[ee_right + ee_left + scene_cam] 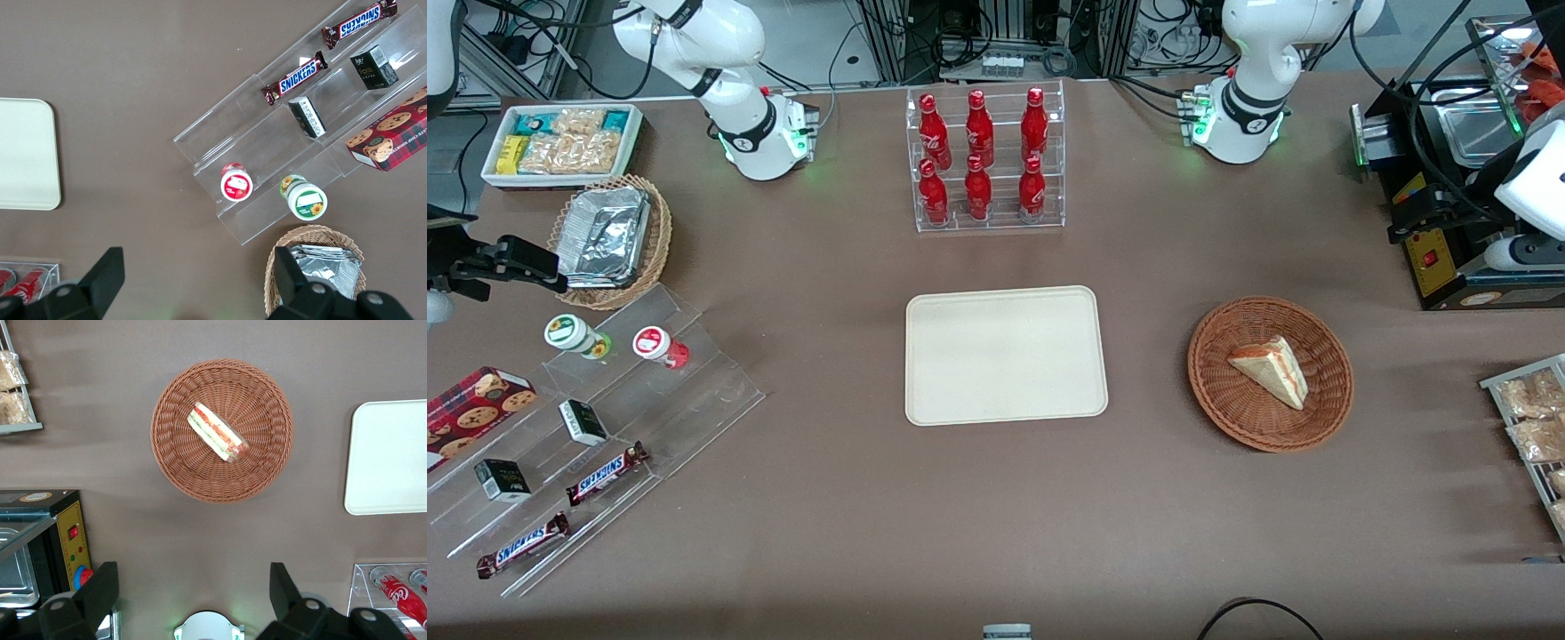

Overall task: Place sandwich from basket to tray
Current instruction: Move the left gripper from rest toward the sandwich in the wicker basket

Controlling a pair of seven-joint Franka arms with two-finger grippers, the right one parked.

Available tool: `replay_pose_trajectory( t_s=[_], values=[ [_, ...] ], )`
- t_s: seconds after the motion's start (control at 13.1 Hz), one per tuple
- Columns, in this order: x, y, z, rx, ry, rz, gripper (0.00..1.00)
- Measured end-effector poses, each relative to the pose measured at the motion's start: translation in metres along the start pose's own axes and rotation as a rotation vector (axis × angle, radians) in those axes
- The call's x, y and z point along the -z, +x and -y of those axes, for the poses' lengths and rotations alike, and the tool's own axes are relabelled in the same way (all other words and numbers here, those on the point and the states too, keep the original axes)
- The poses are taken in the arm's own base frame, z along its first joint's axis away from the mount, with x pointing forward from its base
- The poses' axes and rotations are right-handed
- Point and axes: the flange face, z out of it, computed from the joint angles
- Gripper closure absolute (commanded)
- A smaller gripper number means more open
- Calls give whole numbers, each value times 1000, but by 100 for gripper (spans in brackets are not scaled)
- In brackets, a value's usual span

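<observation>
Sandwich [1272,370] lies in the basket [1221,391], cut edge with red, orange and green layers showing. Basket sits on the brown surface [996,516] toward the working arm's end, well apart from the bare tray [1005,356]. Left gripper [193,590] hangs high near the oven, fingers [100,590] spread wide, holding nothing

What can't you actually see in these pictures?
Sandwich underside: both views, it lies on the basket.
Snack rack: front view, cut by the picture's edge.
Dark boxes: front view, print too small.
Open gripper above the table: its height, no view shows.
</observation>
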Motion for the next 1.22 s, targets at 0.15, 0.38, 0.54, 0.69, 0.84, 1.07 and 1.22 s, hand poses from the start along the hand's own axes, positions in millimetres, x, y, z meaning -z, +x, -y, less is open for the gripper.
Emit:
replay_pose_trajectory(
  t_s=[0.15, 0.38, 0.54, 0.69, 0.84, 1.07, 1.22],
  values=[
    [0, 0, 0, 0, 0, 0, 0],
    [-4, 3, 0, 0, 0, 9, 0],
    [-19, 13, 1, 4, 3, 38, 0],
    [-42, 30, 2, 26, 9, 61, 0],
    [-65, 52, 2, 74, 11, 57, 0],
    [-96, 69, 1, 158, 12, 40, 0],
    [-121, 75, 0, 235, 11, 22, 0]
  ],
)
